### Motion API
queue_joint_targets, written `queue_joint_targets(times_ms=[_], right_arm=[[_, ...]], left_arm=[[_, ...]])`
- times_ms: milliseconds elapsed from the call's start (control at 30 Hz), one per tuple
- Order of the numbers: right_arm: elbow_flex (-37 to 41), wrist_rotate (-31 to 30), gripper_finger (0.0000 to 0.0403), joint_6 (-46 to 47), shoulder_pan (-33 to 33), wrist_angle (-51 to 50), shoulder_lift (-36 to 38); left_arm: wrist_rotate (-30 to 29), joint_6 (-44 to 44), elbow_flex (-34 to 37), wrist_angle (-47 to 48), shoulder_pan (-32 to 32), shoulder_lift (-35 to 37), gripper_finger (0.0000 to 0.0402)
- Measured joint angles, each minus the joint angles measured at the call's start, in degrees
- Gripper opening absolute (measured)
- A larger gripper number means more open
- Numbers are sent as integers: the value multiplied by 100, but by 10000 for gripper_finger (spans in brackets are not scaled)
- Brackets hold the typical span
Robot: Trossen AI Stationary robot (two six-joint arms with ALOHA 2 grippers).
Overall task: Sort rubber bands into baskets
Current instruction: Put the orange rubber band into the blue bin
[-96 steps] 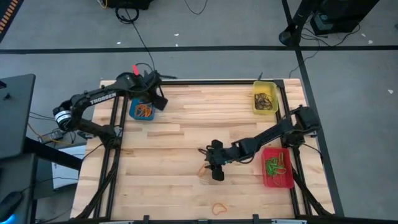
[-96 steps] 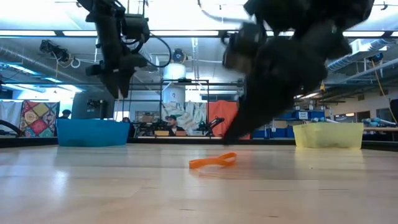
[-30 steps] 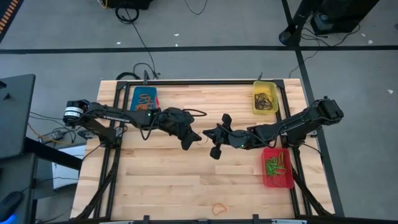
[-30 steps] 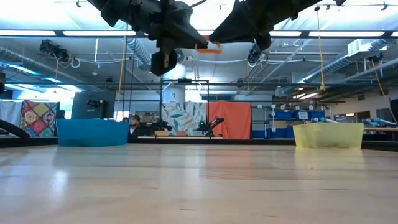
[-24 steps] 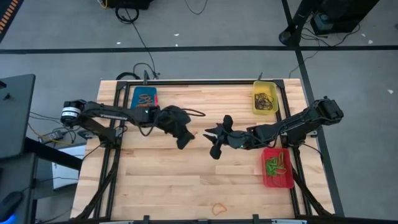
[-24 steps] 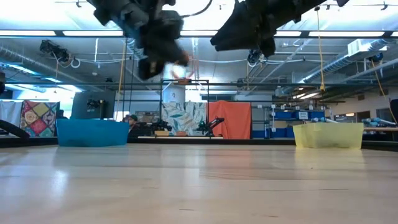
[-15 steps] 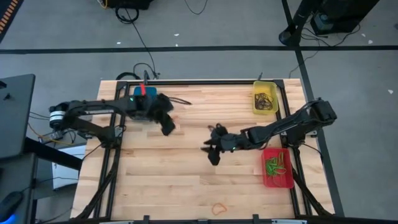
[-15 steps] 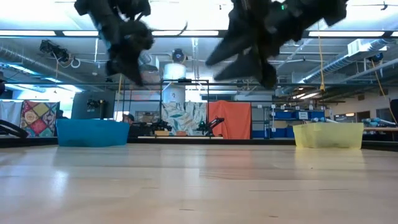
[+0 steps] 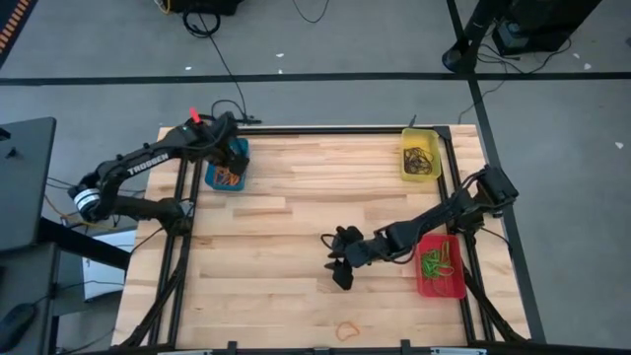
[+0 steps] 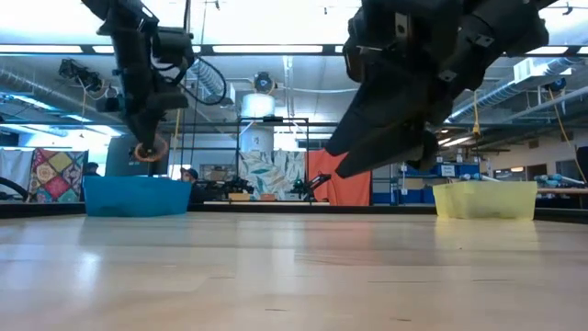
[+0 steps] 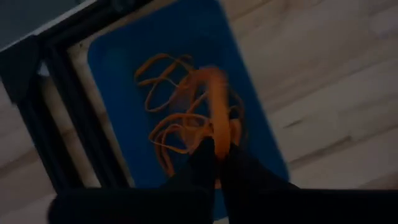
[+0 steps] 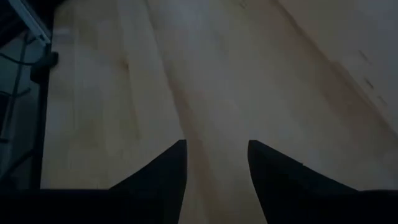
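Seen from above, the left arm reached to the far left corner of the wooden counter, its hand poised over the blue basket, where orange bands lay in a tangle. The right arm stretched toward the counter's middle, its hand low over bare wood. A yellow basket of dark bands stood at the far right corner, and a red basket of green bands stood on the right edge. One orange band lay alone near the front edge.
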State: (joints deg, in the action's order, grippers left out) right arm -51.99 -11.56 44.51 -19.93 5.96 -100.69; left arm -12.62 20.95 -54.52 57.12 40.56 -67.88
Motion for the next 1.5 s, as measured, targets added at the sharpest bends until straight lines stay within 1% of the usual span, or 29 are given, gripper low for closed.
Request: queue_joint_targets(times_ms=[100, 233, 267, 400, 500, 600, 700, 767, 933, 1000, 1067, 1100, 1233, 1367, 1433, 1500], right_arm=[[0, 77, 181, -37, -28, 2, 27], [-2, 866, 195, -290, -13, -4, -26], [-2, 985, 202, -390, -16, -40, -40], [-2, 1075, 232, -1090, -163, -38, -69], [-2, 1126, 248, -1703, -345, -86, -69], [-2, 1141, 253, -2098, -501, -171, -70], [-2, 1201, 252, -2612, -657, -191, -69], [-2, 1343, 249, -2960, -769, -195, -69], [-2, 1569, 249, -3434, -951, -199, -71], [-2, 1545, 249, -3549, -994, -135, -107], [-2, 1510, 248, -3406, -1032, -86, -155], [-3, 1616, 248, -3397, -1039, -60, -199], [-120, 2001, 249, -3816, -1122, -18, -298], [-312, 2035, 250, -4122, -1333, 226, -501], [-449, 2059, 250, -4125, -1412, 381, -765], [-638, 1959, 250, -4129, -1471, 296, -1112]], left_arm=[[-28, -125, 163, -106, 216, 0, 45], [272, -129, 484, -388, 413, -2, 105], [326, -117, 545, -427, 452, -2, 123], [352, 28, 765, -492, 520, -7, 183], [621, 49, 787, -381, 501, 4, 206], [768, 187, 741, -370, 281, 29, 210], [778, 220, 671, -402, -74, 203, 206], [776, 344, 604, -521, -378, 335, 202], [778, 1029, 507, -834, -1378, 849, 192], [775, 1375, 507, -1013, -1824, 1010, 189], [718, 1530, 507, -1240, -2279, 1143, 187], [662, 1510, 507, -1351, -2503, 1183, 186], [452, 1377, 507, -1655, -3276, 1216, 186], [430, 1436, 507, -1917, -3839, 1144, 186], [434, 1557, 512, -1919, -4037, 1077, 186], [430, 1715, 511, -2036, -4187, 986, 186]])
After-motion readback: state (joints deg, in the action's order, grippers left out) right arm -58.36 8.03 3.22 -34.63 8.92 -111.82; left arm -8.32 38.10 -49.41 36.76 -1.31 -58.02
